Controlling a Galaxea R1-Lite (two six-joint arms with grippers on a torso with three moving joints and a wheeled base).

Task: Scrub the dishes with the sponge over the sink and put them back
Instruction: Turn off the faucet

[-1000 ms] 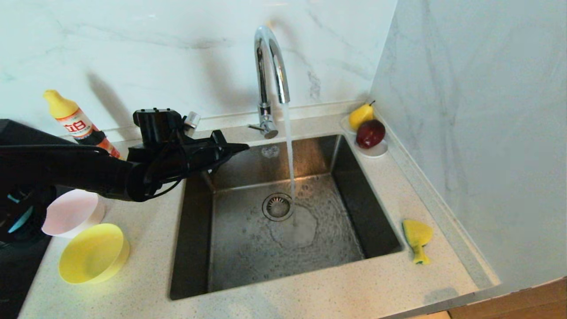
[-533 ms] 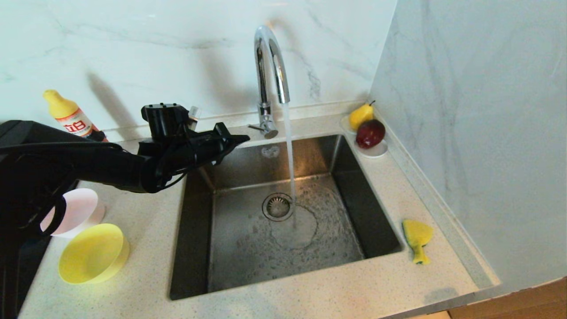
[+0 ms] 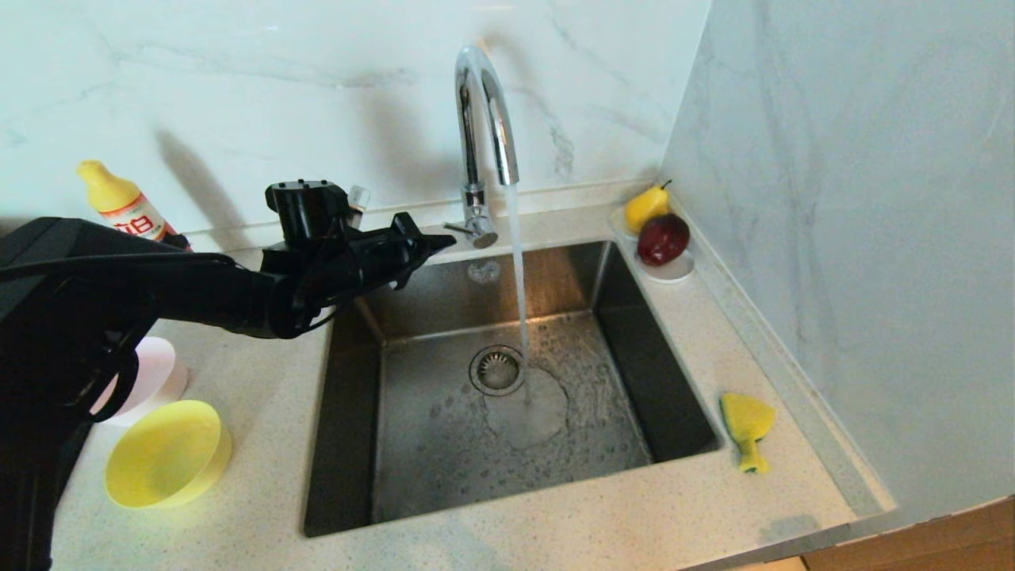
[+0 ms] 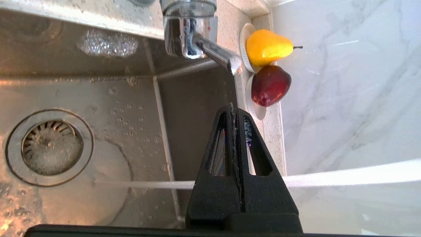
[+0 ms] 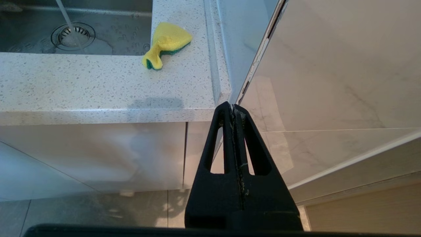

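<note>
Here the left pincer [image 3: 440,244] hangs empty with its jaws pressed flat together, level above the back-left corner of the sink [image 3: 349,444], its tip near the small lever at the base of the tap [image 3: 485,119]. Water runs from the spout onto the basin floor beside the drain [image 3: 497,369]. No dish is in the basin: the yellow bowl [image 3: 168,452] and the pink bowl [image 3: 155,373] sit side by side on the counter [image 3: 262,396] left of the sink, the pink one partly behind the arm; a blue bowl is not visible. The sponge [image 3: 745,428] lies crumpled on the counter by the sink's right rim. The right pincer [image 5: 234,110], also pinched shut and empty, is parked in front of the cabinet, above the counter edge. The step in hand looks like dealing with the tap, and scrubbing looks done. Next, the jaws would need to move the lever to shut off the water.
</note>
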